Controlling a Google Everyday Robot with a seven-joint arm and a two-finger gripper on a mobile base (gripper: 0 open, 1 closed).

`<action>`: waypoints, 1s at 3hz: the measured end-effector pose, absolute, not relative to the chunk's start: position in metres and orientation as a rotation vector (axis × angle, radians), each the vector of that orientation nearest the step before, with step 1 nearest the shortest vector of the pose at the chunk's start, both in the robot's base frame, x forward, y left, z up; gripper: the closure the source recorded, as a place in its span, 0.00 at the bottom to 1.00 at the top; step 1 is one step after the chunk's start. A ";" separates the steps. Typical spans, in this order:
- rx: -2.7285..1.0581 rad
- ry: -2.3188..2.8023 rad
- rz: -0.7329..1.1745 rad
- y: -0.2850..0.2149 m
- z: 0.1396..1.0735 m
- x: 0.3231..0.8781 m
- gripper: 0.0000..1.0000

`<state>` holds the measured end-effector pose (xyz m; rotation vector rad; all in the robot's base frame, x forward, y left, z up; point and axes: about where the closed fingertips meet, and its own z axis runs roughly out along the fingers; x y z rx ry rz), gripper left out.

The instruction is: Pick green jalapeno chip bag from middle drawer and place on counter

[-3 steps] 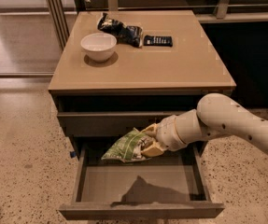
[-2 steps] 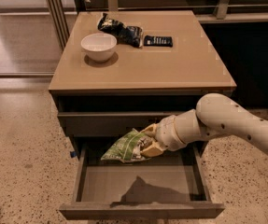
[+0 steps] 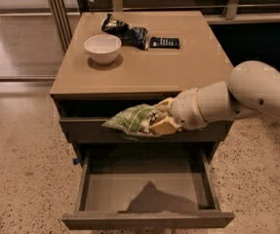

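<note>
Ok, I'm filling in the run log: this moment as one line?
claw: over open drawer, shut on bag | bag: lifted clear of drawer | counter: bowl, dark bag, black bar | placed: not yet

This looks like an office or lab test space, with a speckled terrazzo floor (image 3: 22, 169), a metal-framed glass partition (image 3: 27, 28) and a lone drawer cabinet. Its desk (image 3: 178, 67) carries a white bowl (image 3: 102, 48) and a dark snack bag (image 3: 125, 32). The robot's hand (image 3: 161, 117) grips a green chip bag (image 3: 132, 120) above the open drawer (image 3: 144, 191).

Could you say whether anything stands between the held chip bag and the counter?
Nothing visible does. The gripper holds the green jalapeno chip bag just below the counter, whose white bowl, dark snack bag and black bar lie farther back.
</note>
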<state>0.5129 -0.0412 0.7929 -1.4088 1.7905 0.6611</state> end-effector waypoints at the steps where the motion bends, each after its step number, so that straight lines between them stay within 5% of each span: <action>1: -1.388 1.762 0.585 -0.045 0.895 0.522 1.00; 3: -1.384 1.726 0.522 -0.049 0.923 0.529 1.00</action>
